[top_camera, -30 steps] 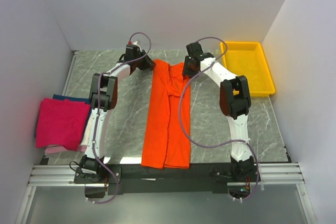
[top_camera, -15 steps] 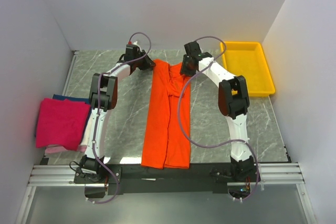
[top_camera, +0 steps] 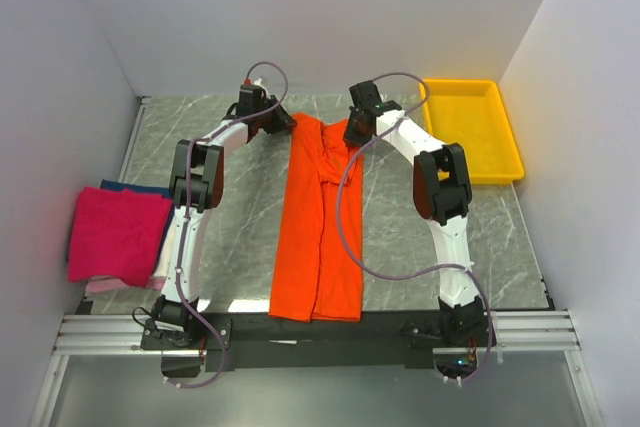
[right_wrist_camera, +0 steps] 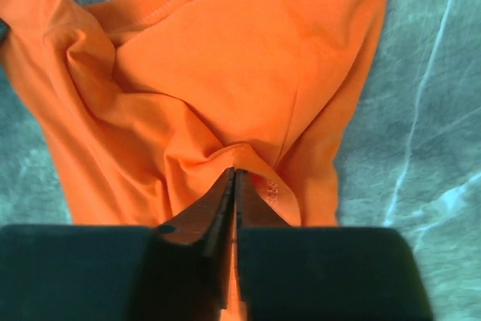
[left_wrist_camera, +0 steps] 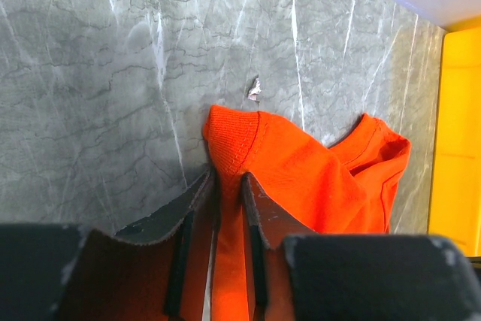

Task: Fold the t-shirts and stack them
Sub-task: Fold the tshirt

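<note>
The orange t-shirt (top_camera: pixel 318 227) lies as a long folded strip down the middle of the table, its far end bunched. My left gripper (top_camera: pixel 285 125) is at the shirt's far left corner. In the left wrist view its jaws (left_wrist_camera: pixel 228 178) are shut on a ridge of orange cloth (left_wrist_camera: pixel 316 178). At the far right part of the shirt my right gripper (top_camera: pixel 352 135) pinches a raised fold, with its jaws (right_wrist_camera: pixel 234 174) pressed together on orange cloth (right_wrist_camera: pixel 225 73). A folded magenta t-shirt (top_camera: pixel 118 235) tops a stack at the left, over a dark blue one (top_camera: pixel 135 188) and a pale one (top_camera: pixel 110 287).
A yellow tray (top_camera: pixel 470 132) stands at the back right, close to the right arm's elbow. White walls close in the table on the left, back and right. The shirt's near end hangs at the front rail (top_camera: pixel 300 332).
My right gripper has shifted slightly left over the shirt's far end and closed on a fold of cloth. The left arm and the stack have not moved.
</note>
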You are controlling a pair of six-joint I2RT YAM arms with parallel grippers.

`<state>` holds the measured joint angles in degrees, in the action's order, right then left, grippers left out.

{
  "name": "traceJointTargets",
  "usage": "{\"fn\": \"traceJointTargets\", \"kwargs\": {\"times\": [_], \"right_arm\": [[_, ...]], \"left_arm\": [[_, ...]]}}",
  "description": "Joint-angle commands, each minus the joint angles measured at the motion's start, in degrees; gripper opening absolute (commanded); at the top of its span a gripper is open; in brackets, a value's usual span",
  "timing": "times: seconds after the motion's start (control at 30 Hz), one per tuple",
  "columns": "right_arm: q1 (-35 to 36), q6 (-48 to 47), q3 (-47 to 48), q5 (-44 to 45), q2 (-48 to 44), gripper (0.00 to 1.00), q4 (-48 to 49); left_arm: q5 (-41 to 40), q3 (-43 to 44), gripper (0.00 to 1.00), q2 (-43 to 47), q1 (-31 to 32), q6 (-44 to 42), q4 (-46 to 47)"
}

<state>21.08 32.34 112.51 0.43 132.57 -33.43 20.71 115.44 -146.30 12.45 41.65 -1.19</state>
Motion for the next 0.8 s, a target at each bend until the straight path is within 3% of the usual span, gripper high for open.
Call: {"fn": "traceJointTargets", "kwargs": {"times": [0.0,0.33,0.77], "right_arm": [[0.28,1.23,2.45,1.33,0.76,0.00,1.00],[0.10,4.84,-13.44,5.02,-12.77,0.00,9.69],[0.10,6.51,-19.25,7.48,-20.42,0.00,11.81]], "left_arm": [[0.39,0.23,0.27,-1.09,-0.32,-0.43,-0.83],[-0.23,-0.56,0.23,-0.92,-0.32,-0.52,-0.30],[-0.41,-0.39,0.22,-1.18,-0.32,-1.04,-0.65]]}}
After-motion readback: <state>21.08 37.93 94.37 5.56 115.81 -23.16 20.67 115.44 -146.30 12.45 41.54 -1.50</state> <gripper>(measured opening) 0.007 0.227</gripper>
